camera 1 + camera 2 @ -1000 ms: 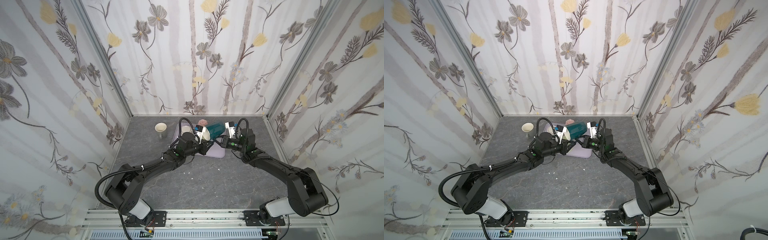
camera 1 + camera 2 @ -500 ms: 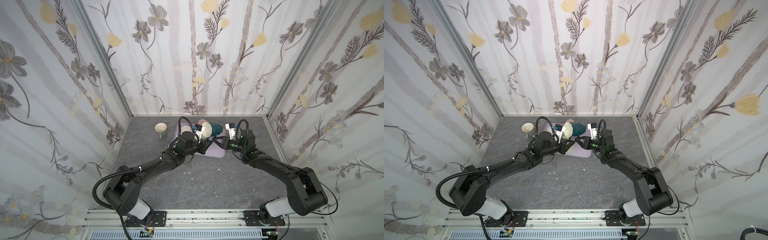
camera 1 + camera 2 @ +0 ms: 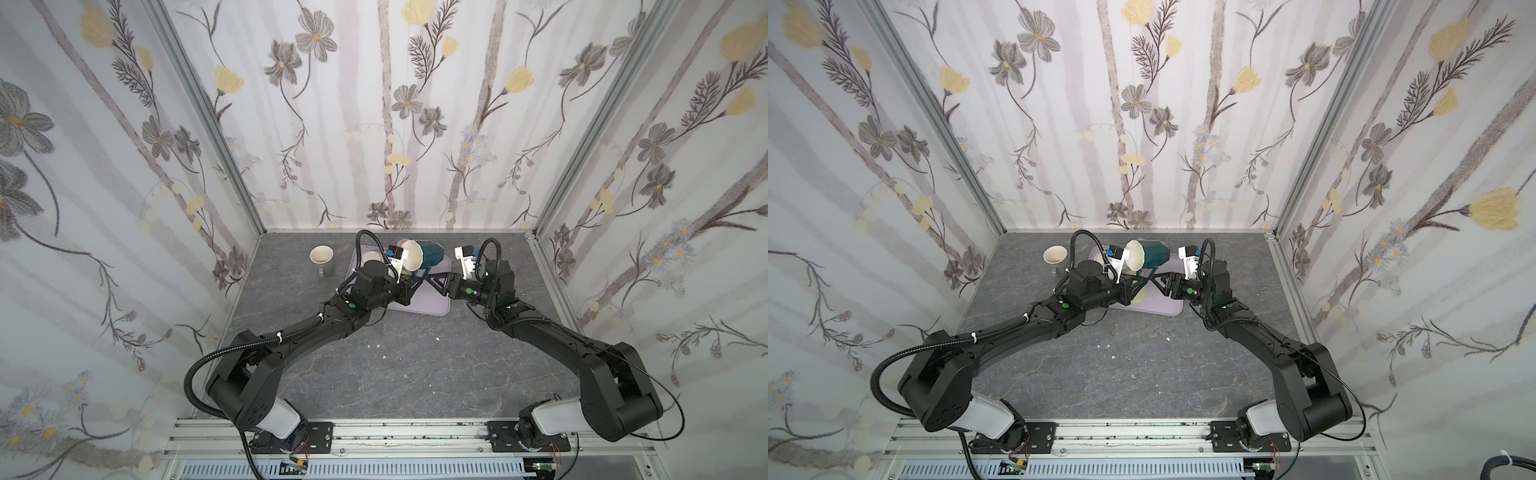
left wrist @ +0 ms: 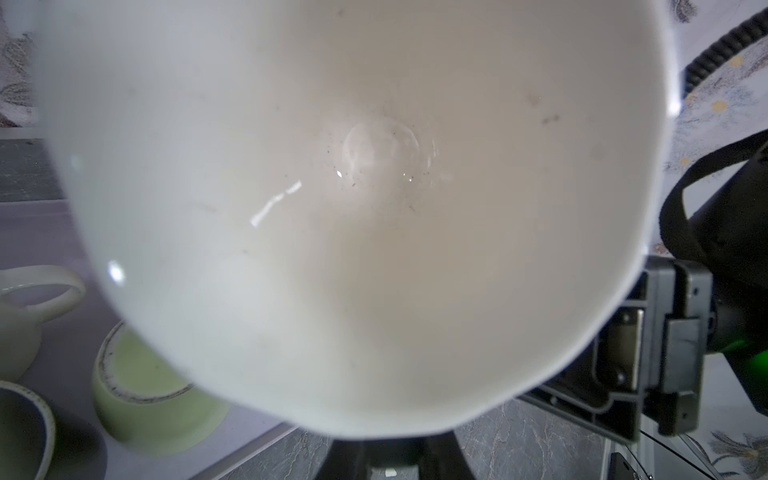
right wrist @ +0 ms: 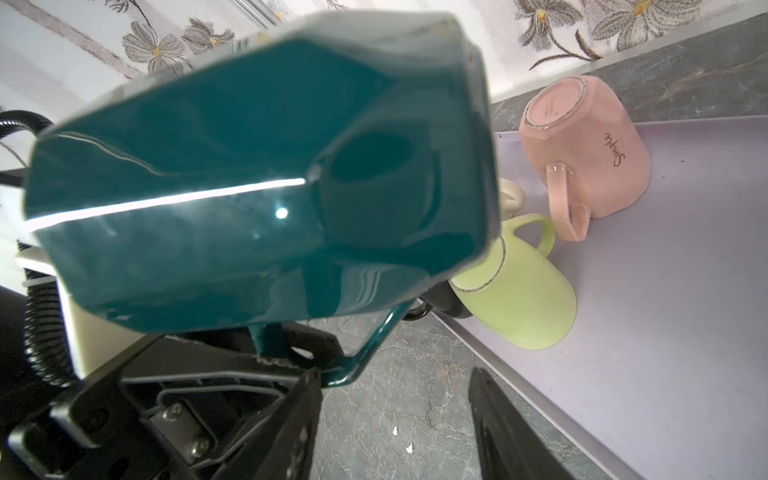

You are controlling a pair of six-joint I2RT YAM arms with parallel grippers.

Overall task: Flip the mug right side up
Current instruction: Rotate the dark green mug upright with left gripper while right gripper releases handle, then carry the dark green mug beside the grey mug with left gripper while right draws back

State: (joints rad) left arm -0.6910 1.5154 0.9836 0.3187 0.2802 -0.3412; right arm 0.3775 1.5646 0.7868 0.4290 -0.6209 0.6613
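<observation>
The teal mug (image 3: 433,254) (image 3: 1155,253) hangs above the tray's near edge, tipped on its side. Its white inside (image 4: 374,187) faces the left wrist camera and fills that view. My left gripper (image 3: 417,277) (image 3: 1142,279) is shut on the mug's handle (image 5: 368,353) from below; only its dark fingers (image 4: 353,457) show under the rim. My right gripper (image 3: 435,279) (image 3: 1162,279) (image 5: 395,382) stands open just beside the handle, holding nothing. One of its fingers (image 5: 307,399) sits close to the handle's corner.
A lavender tray (image 3: 428,309) (image 5: 685,332) lies at the back middle. On it are a pink mug (image 5: 582,153) and a light green mug (image 5: 528,299), both bottom up, plus a white mug (image 4: 20,316) and a dark one (image 4: 25,436). A cream-lined mug (image 3: 322,255) stands upright left of the tray.
My right gripper has opened and let go of the mug's handle. The left gripper has lifted the mug a little and kept its hold.
</observation>
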